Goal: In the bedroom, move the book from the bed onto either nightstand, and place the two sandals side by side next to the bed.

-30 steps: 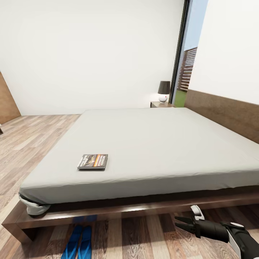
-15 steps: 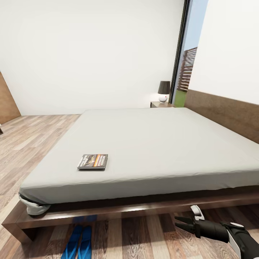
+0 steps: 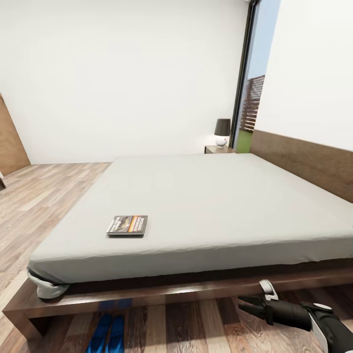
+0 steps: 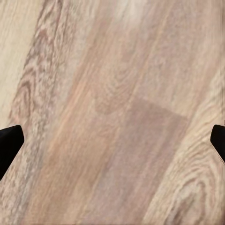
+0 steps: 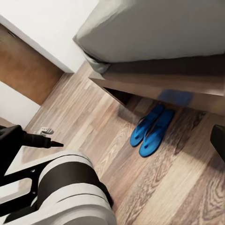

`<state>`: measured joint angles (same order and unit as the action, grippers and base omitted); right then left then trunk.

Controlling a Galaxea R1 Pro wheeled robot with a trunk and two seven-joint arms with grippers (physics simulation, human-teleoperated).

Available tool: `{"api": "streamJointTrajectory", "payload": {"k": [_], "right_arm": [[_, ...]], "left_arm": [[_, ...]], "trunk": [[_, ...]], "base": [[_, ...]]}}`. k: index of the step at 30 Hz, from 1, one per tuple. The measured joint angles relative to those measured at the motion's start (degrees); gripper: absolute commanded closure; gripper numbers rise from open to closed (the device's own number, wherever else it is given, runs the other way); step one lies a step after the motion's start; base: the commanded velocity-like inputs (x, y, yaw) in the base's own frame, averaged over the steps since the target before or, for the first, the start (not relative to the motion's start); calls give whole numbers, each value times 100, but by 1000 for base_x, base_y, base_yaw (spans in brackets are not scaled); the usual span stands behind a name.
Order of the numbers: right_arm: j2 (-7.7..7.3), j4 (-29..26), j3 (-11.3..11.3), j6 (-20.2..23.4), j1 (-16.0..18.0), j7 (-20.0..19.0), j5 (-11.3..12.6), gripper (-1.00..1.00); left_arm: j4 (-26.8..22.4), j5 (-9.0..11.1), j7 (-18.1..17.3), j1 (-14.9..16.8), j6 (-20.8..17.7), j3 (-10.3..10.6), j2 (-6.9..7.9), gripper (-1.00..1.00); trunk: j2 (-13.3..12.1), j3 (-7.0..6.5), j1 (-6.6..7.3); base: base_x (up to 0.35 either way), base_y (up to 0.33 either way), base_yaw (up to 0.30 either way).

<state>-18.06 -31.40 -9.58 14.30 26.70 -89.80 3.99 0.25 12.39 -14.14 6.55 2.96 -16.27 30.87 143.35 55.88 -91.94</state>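
Near the bed's (image 3: 211, 206) front-left corner lies the book (image 3: 127, 225), flat on the mattress, not yet moved. Both sandals (image 5: 152, 126) sit touching, side by side on the floor against the frame (that part looks done). Low beside the frame, the right hand (image 3: 247, 305) is empty, fingers parted; the left hand (image 4: 112, 140), also spread, faces bare floor. Beyond the bed's far edge, the nightstand (image 3: 219, 149) carries a lamp (image 3: 222, 130), leaving little room.

The matte black right gripper (image 3: 249, 305) has slim pointed fingers (image 3: 251, 299), a white clip, and a black-and-white rounded forearm (image 3: 328, 326).
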Motion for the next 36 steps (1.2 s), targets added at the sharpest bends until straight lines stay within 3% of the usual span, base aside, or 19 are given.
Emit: {"api": "streamJointTrajectory", "payload": {"k": [10, 17, 36], "right_arm": [[-39, 11, -52, -45, -11, 0, 43, -100], [-23, 13, -202, -50, -33, 0, 26, -100], [1, 33, -192, -51, -37, 559, 9, -100]], "left_arm": [[5, 2, -40, -3, -14, 5, 30, -100], [17, 3, -57, -10, -16, 7, 47, -100], [9, -3, -61, -18, -16, 6, 33, -100]], "trunk": [[-13, -222, 26], [-293, -348, 179], [-1055, -689, 596]], "base": [[0, 0, 0], [0, 0, -54], [0, 0, -26]]}}
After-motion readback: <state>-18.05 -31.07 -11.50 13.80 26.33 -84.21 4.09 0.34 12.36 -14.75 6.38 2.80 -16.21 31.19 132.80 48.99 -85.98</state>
